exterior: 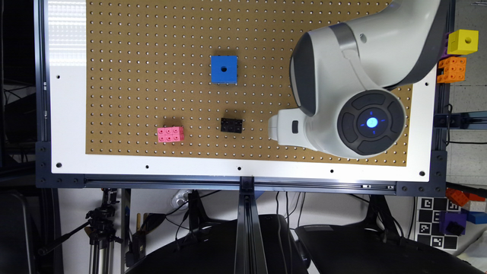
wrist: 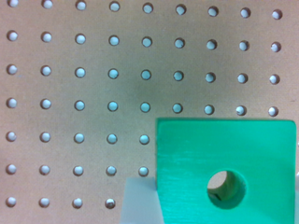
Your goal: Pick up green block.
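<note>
Pincer over the green block (wrist: 224, 158)

Block sits close beneath the wrist, gripped; pincer is closed on it.

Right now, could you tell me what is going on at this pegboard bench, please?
A white Franka arm reaches over the brown pegboard, at the exterior view's right. Its wrist camera looks closely down on the green block, which has a round hole in its top face. A pale part sits at the block's edge, and the block is gripped. Elsewhere on the board lie a blue cube, a pink brick and a black brick. A yellow cube and an orange brick sit off the board.
</note>
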Tool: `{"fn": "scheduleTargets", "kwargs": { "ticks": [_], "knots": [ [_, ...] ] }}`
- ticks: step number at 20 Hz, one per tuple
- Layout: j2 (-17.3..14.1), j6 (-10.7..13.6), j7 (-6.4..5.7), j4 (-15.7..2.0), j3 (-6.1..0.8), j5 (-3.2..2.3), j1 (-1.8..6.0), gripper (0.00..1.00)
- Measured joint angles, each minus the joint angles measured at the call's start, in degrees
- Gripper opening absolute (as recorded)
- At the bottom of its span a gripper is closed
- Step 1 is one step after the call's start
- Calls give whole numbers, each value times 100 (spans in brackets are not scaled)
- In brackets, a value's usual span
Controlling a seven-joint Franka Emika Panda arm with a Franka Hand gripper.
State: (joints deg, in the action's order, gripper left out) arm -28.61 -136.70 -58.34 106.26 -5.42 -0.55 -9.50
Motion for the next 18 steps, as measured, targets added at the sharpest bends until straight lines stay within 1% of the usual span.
{"fn": "scheduleTargets", "kwargs": {
  "ticks": [3,8,18],
  "knots": [
    [72,50,0,0,-1,0,0,0],
    [214,200,0,0,-2,0,0,0],
    [216,206,0,3,-2,0,7,0]
  ]
}}
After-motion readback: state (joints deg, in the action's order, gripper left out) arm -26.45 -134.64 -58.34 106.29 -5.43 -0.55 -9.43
